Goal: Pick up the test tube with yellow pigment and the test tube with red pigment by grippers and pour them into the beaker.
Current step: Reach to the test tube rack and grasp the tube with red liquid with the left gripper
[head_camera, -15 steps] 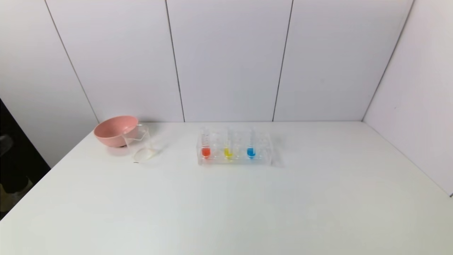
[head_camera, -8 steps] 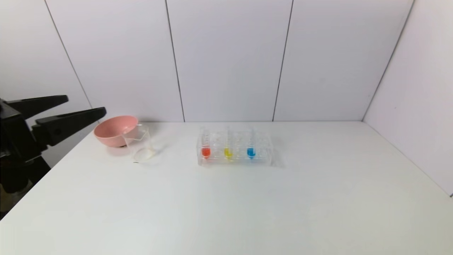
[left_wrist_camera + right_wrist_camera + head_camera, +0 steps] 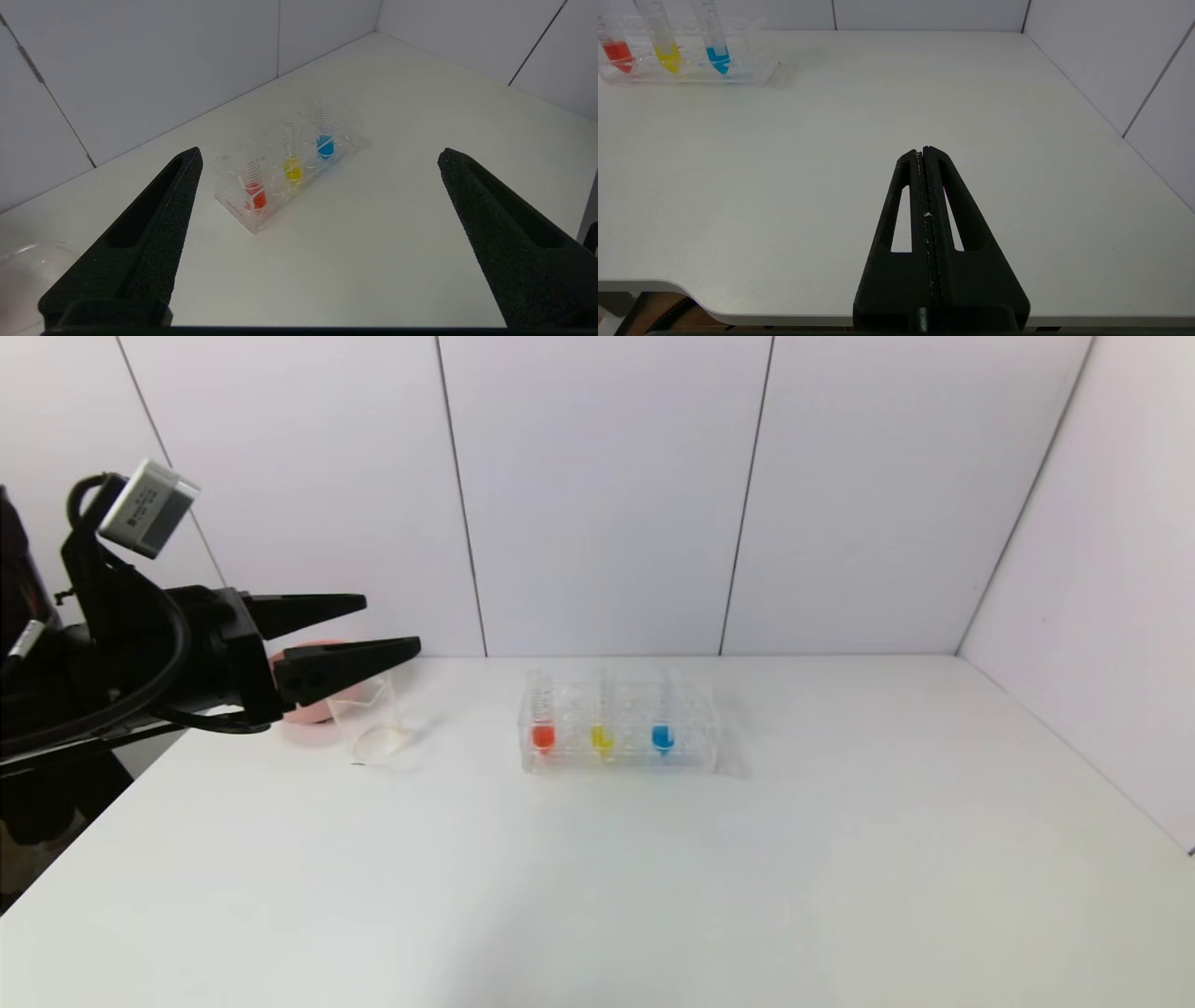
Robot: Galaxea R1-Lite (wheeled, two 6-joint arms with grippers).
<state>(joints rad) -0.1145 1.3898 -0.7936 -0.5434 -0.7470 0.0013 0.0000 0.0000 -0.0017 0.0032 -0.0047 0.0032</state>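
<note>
The red pigment tube [image 3: 542, 726] and the yellow pigment tube [image 3: 602, 728] stand upright in a clear rack [image 3: 686, 761] at the table's middle back; both also show in the left wrist view, red [image 3: 255, 189] and yellow [image 3: 291, 158]. The clear beaker [image 3: 373, 726] stands left of the rack. My left gripper [image 3: 390, 623] is open wide and empty, in the air at the far left above the beaker, well short of the rack [image 3: 320, 157]. My right gripper [image 3: 922, 150] is shut and empty, low by the table's near edge, out of the head view.
A blue-liquid tube [image 3: 662, 726] stands in the rack right of the yellow one. A pink bowl [image 3: 301, 711] sits behind the beaker, mostly hidden by my left gripper. White walls close the table's back and right side.
My left arm has come into view from the far left and moved right and slightly down, its open fingers now in front of the pink bowl. Tubes, rack and beaker have not moved.
</note>
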